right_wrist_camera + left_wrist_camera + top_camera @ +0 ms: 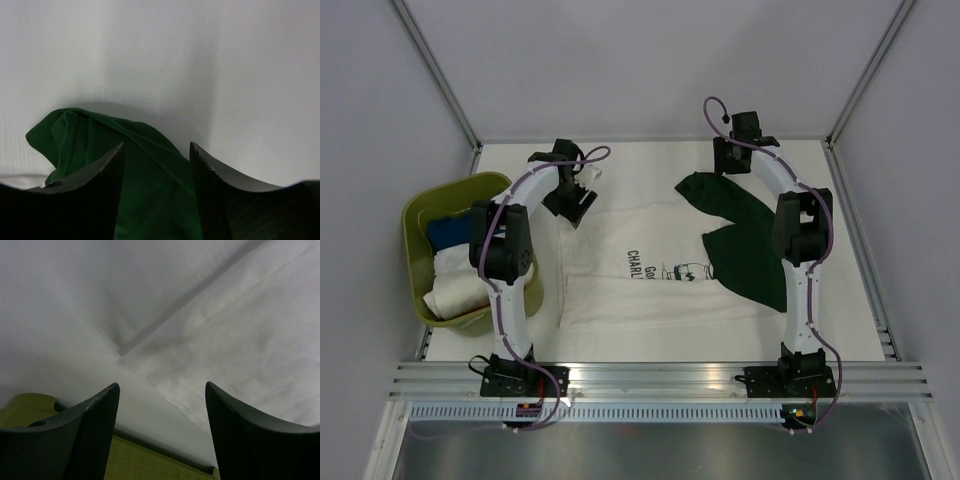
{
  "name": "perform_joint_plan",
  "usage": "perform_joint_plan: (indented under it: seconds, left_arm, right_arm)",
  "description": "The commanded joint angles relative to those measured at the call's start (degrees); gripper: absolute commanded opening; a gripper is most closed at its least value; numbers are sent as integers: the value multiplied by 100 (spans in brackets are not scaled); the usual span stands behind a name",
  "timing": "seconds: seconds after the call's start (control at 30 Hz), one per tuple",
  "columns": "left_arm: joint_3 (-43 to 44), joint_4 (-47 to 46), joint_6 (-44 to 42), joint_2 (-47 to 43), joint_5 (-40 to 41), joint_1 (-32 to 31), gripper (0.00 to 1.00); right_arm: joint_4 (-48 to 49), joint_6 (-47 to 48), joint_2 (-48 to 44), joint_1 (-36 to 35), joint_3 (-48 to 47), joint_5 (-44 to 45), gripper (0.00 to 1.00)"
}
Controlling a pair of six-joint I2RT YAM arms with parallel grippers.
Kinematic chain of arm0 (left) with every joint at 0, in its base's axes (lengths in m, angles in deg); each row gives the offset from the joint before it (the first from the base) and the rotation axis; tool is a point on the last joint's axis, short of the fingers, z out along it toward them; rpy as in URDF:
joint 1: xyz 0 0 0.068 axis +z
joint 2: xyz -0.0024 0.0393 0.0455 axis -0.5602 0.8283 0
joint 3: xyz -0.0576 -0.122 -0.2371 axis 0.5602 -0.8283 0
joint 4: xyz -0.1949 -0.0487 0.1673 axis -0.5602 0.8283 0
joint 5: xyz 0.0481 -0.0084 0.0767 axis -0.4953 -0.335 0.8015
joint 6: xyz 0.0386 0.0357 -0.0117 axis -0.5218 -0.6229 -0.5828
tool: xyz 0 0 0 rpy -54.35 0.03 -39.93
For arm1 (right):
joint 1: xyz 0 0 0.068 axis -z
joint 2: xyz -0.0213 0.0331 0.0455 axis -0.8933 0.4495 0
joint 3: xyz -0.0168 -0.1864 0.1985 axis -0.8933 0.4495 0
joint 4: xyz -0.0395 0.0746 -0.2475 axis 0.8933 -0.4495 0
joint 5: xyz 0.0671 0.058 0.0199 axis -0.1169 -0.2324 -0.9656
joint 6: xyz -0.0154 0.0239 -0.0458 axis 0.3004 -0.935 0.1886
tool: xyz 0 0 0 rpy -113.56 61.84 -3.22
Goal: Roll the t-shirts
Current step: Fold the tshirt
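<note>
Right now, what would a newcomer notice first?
The white t-shirt spread flat across the table, with its own dark green part lying mostly flat on its right side. Next, the olive bin of cloth at left, and the left tool and right tool open near the far edge.

Olive bin (412,255) holds blue cloth (448,232), white cloth (455,290).

Bright, even light from overhead; soft shadows hug the left arm (505,250) at centre-left. Wrist views look dimmer, the dark fingers (95,435) blurred along the lower edge.
</note>
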Motion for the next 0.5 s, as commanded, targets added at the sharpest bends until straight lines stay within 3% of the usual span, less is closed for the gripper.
perform_joint_plan:
  seconds: [0.0, 0.17, 0.27, 0.3, 0.47]
  left_arm:
    - [376, -116, -101, 192, 350, 32, 75]
    - [297, -99, -216, 447, 133, 234, 74]
    - [332, -107, -250, 517, -149, 287, 72]
    - [332, -134, -329, 544, -351, 287, 69]
    - [262, -187, -602, 526, -914, 287, 60]
  right_arm:
    - [-162, 252, 258, -34, -454, -200, 60]
    - [-180, 243, 487, -34, -384, -130, 58]
    - [-84, 155, 513, -34, -384, 28, 44]
    - [-57, 129, 522, -34, -410, 38, 35]
    - [-40, 163, 347, -34, -402, -138, 16]
